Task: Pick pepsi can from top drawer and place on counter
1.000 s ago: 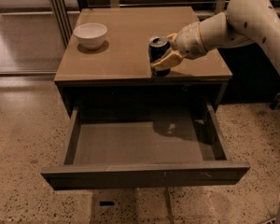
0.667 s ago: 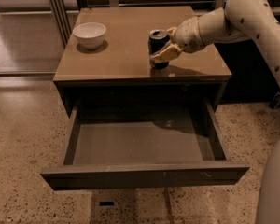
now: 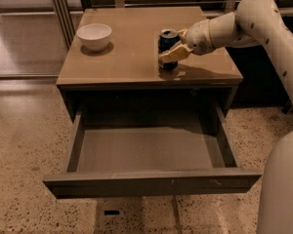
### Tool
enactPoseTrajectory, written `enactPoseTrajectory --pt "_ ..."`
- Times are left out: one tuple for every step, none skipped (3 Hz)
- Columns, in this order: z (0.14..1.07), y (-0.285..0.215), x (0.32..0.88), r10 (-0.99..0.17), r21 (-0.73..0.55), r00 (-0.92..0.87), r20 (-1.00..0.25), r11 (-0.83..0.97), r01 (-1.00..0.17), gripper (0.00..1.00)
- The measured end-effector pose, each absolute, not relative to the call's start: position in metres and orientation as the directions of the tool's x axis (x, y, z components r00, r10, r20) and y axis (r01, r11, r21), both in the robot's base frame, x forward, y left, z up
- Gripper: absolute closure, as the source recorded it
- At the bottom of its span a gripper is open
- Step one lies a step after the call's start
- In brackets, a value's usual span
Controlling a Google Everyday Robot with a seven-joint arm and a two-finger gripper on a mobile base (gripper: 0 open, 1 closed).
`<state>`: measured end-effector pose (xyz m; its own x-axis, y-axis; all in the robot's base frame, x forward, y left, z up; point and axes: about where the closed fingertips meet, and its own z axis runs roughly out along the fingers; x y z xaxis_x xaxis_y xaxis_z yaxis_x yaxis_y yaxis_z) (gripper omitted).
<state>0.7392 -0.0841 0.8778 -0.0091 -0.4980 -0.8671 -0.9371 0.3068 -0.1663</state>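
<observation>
My gripper (image 3: 170, 47) grips the pepsi can (image 3: 167, 37) upright near the counter's (image 3: 127, 57) front right edge, seemingly set down so it won't topple; the top drawer (image 3: 146, 179) sits open below.

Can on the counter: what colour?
Dark blue can, silver top; camera view. End effector grips it.

Matt cream claw (image 3: 170, 47) at the shiny metal pepsi can (image 3: 166, 38) on the glossy, smooth counter (image 3: 127, 57).

One view, high and fairly near, looks down from 6 o'clock over the open drawer (image 3: 151, 147) to the desk (image 3: 132, 57); the jaws clasp the can (image 3: 167, 36) at 1 o'clock.
</observation>
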Motion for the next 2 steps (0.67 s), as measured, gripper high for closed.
enactPoseTrajectory --pt "0.8697 -0.0879 0.7433 -0.475 -0.129 -0.049 -0.879 0.334 -0.934 1.00" --pt "0.8623 -0.0915 0.7446 -0.460 -0.103 -0.076 -0.884 0.351 -0.931 1.00"
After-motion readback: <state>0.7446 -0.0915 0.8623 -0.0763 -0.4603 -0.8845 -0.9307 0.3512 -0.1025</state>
